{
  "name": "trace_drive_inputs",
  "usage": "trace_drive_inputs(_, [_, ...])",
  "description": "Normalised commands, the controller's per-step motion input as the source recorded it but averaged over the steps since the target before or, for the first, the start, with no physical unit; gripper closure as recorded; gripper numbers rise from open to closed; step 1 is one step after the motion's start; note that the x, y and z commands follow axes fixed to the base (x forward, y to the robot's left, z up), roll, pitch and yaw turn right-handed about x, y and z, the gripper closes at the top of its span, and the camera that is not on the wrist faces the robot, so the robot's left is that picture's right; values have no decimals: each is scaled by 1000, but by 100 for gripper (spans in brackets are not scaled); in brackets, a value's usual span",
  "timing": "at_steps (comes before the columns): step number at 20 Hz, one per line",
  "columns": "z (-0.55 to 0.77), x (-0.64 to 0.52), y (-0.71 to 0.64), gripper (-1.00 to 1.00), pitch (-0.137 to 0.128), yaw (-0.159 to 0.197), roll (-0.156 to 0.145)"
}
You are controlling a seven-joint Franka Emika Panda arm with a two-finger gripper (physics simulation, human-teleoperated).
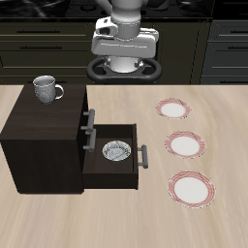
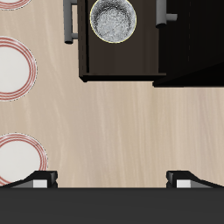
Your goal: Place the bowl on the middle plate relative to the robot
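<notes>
The bowl (image 1: 117, 151), small and white-grey with a faint grey pattern, lies in the open drawer (image 1: 107, 167) of the dark cabinet; it also shows in the wrist view (image 2: 113, 19). Three pink-rimmed white plates lie in a row beside the cabinet. The middle plate (image 1: 185, 145) is bare, and it shows in the wrist view (image 2: 13, 68). My gripper (image 1: 124, 70) hangs high over the back of the table, far from bowl and plates. In the wrist view my gripper (image 2: 112, 179) is open and empty, with its fingertips (image 2: 39, 180) wide apart.
A grey mug (image 1: 45, 89) stands on top of the dark cabinet (image 1: 39, 131). The drawer's handle (image 1: 144, 157) sticks out towards the plates. One plate (image 1: 174, 109) lies farther back and another (image 1: 191, 188) nearer the table's front edge.
</notes>
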Motion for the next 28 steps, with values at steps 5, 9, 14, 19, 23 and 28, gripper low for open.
trace_drive_inputs(5, [-41, 334, -40, -100, -30, 28, -26])
trace_drive_inputs(9, [-1, 347, -100, -100, -43, 6, -12])
trace_drive_inputs(14, [-41, 364, -140, -100, -30, 24, -2])
trace_drive_inputs(19, [-60, 251, -41, -100, -23, 14, -10])
trace_drive_inputs(23, [-22, 224, 27, -100, -1, -16, -10])
trace_drive_inputs(28, [-2, 204, 73, -100, -7, -38, 4])
